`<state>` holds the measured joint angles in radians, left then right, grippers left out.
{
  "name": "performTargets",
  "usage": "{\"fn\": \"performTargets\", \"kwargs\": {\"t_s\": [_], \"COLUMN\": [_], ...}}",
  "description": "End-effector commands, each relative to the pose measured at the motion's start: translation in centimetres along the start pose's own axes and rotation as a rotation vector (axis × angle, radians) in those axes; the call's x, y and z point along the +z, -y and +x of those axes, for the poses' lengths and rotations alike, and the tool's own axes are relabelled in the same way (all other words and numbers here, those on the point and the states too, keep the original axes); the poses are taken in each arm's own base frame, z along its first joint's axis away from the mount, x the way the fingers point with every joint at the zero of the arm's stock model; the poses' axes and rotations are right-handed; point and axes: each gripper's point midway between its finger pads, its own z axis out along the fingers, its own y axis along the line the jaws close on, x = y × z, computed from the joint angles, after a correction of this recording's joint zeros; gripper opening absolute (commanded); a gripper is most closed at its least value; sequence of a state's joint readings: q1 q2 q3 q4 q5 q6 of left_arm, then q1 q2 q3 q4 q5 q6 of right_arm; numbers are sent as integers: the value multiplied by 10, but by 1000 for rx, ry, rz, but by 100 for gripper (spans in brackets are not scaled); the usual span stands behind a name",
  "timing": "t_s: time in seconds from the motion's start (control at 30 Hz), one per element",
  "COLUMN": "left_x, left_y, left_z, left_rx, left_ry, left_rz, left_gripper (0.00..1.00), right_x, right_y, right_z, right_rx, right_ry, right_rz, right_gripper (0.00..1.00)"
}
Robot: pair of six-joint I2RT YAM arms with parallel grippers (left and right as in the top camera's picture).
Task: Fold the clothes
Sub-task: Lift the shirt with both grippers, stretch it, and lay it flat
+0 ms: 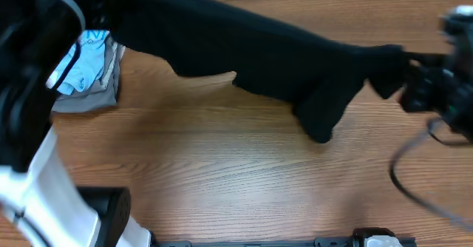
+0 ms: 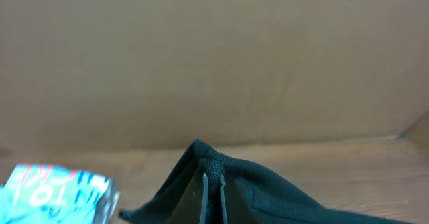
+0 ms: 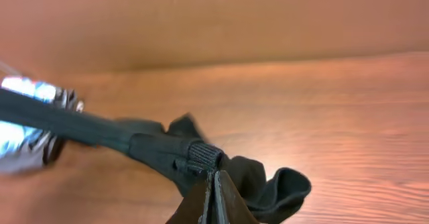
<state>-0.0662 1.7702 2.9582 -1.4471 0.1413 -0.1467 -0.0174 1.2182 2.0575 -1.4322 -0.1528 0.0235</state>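
right fingers [image 3: 201, 207] were clenched on a bunched black edge of the clothes [image 1: 281, 62], at the right of the overhead frame. left fingers [image 2: 205, 200] were pinched tight on a seam at the upper left. the black garment hung stretched between them, slanting across the upper half, one fold drooping toward the tabletop [image 1: 222, 166] at centre. farther off, upper left, a light blue t-shirt [image 1: 85, 58] lay on a folded grey garment [image 1: 89, 99].
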Motion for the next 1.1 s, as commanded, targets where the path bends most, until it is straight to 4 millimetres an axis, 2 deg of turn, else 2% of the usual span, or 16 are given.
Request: {"fn": "performTargets", "kwargs": {"t_s": [0.0, 0.13, 0.23, 0.37, 0.5, 0.63, 0.77, 0.97, 1.07], "left_x": [-42, -65, -65, -43, -1, 52, 112, 200, 249], "left_y": [21, 25, 24, 13, -11, -33, -55, -82, -95], "left_z": [-18, -23, -20, -4, 24, 61, 104, 174, 213], "left_rx": [40, 48, 61, 44, 25, 14, 9, 5, 2], "left_ry": [99, 138, 125, 43, -97, -259, -415, -596, -652], "left_rz": [79, 86, 81, 34, -61, -138, -199, -245, -251], "left_gripper": [4, 4, 4, 4, 4, 4, 4, 4, 4], "right_x": [-49, -84, -93, -87, -58, -6, 61, 182, 255], "right_y": [14, 22, 26, 28, 33, 41, 51, 76, 87], "right_z": [-15, -15, -14, -13, -12, -10, -3, 19, 36], "right_rx": [16, 19, 17, 15, 5, 5, 7, 29, 5], "right_ry": [134, 195, 202, 178, 95, -33, -190, -387, -447], "right_rz": [108, 188, 220, 222, 225, 209, 183, 169, 126], "right_gripper": [4, 4, 4, 4, 4, 4, 4, 4, 4]}}
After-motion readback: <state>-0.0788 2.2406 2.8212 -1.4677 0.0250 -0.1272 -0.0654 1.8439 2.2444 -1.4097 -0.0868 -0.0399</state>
